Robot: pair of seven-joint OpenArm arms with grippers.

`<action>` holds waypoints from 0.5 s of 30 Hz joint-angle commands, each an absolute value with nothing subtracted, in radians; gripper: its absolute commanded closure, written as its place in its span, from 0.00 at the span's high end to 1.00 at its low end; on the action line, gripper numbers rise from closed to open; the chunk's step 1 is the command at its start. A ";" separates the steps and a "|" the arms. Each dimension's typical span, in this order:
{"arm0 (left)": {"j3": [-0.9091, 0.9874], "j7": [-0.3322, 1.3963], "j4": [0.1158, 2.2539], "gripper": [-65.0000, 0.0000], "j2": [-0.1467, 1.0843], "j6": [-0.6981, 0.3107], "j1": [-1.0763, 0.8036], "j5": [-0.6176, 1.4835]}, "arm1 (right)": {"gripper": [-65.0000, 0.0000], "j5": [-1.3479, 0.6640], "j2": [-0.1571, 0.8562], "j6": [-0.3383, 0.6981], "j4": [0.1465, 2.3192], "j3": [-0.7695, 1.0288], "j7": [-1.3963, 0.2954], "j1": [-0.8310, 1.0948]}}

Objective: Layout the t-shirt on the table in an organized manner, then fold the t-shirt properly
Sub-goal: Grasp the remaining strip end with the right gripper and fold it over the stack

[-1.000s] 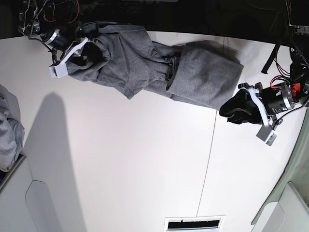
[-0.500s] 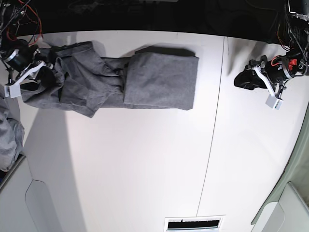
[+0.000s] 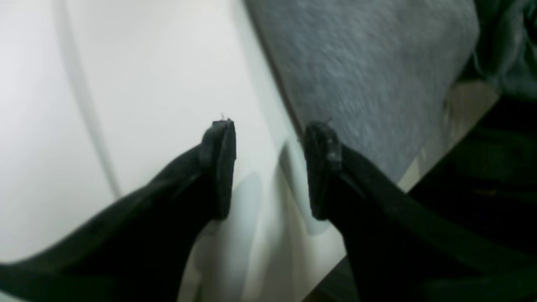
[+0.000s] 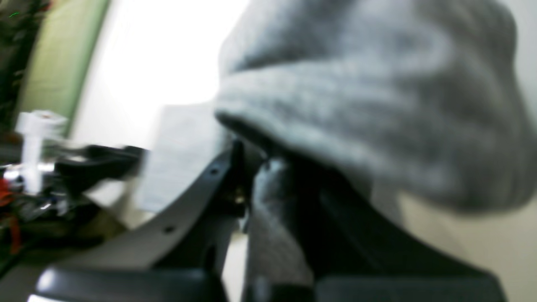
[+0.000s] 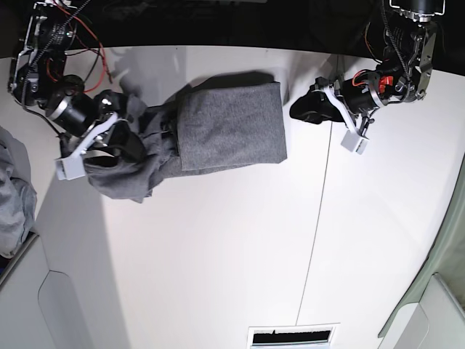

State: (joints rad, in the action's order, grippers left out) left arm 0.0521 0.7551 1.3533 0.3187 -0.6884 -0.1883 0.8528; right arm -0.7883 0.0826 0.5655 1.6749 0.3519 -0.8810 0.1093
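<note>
The heather-grey t-shirt lies near the far edge of the white table. Its right part is flat and its left part is bunched up. My right gripper, on the base view's left, is shut on the bunched left end; the blurred right wrist view shows grey cloth draped over the gripper. My left gripper is open and empty, low over the table just right of the shirt's right edge. In the left wrist view the gripper hovers beside the shirt's edge.
A paler grey-blue cloth heap sits at the left edge. A thin dark seam crosses the table. A slotted vent is at the near edge. The table's far edge runs just behind the shirt.
My right gripper has carried the shirt's left end toward the middle, bunching it. My left gripper has moved left, up to the shirt's right edge.
</note>
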 commanded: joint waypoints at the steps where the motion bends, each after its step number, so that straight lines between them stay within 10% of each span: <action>1: 0.042 0.739 1.367 0.45 0.330 -0.698 -0.181 0.870 | 0.00 -0.803 0.065 0.584 1.700 0.331 -0.859 0.094; 8: 0.027 0.729 1.367 0.45 0.330 -0.698 -0.180 0.870 | 0.03 -0.636 -0.034 0.584 1.700 0.114 -0.849 0.078; 11: 0.027 0.730 1.367 0.45 0.330 -0.698 -0.180 0.870 | 0.45 -0.627 -0.033 0.584 1.700 -0.001 -0.828 0.078; 15: 0.027 0.730 1.367 0.45 0.330 -0.698 -0.180 0.870 | 0.49 -0.625 -0.039 0.584 1.700 -0.148 -0.781 0.074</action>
State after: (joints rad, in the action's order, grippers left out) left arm 0.0219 0.7429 1.3537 0.3191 -0.6888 -0.1879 0.8566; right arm -0.6037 -0.0311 0.5659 1.6802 -0.1501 -0.8040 0.0875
